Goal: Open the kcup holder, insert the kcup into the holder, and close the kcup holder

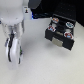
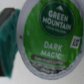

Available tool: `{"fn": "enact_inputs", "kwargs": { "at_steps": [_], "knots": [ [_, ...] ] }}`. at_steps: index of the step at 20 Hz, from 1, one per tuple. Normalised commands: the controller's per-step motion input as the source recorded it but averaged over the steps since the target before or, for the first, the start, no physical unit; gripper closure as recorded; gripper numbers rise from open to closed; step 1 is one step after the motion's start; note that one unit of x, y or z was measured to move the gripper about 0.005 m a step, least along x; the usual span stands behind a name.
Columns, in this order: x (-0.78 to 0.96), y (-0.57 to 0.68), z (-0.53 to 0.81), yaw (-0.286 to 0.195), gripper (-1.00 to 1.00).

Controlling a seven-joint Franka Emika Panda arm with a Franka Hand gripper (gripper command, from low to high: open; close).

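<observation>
While the claw (image 1: 12, 50) grips the kcup (image 2: 50, 37), its lid reads "Green Mountain Dark Magic".

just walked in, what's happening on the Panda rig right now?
The arm's gripper hangs over the table at the exterior view's left, well apart from the black drawer box. The box's tray is slid out, with dark-topped pods in its slots. The wrist view is filled by a green-topped pod up close; whether the gripper is clamped on it is unclear.
</observation>
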Motion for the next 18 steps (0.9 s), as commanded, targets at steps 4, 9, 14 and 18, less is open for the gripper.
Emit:
{"fn": "enact_inputs", "kwargs": {
  "at_steps": [4, 9, 14, 18],
  "knots": [
    [0.02, 0.12, 0.35, -0.029, 1.0],
    [0.04, 0.3, 0.77, -0.023, 1.0],
    [0.06, 0.41, 0.82, 0.0, 1.0],
    [0.06, 0.5, 0.77, 0.011, 1.0]
  ]
}}
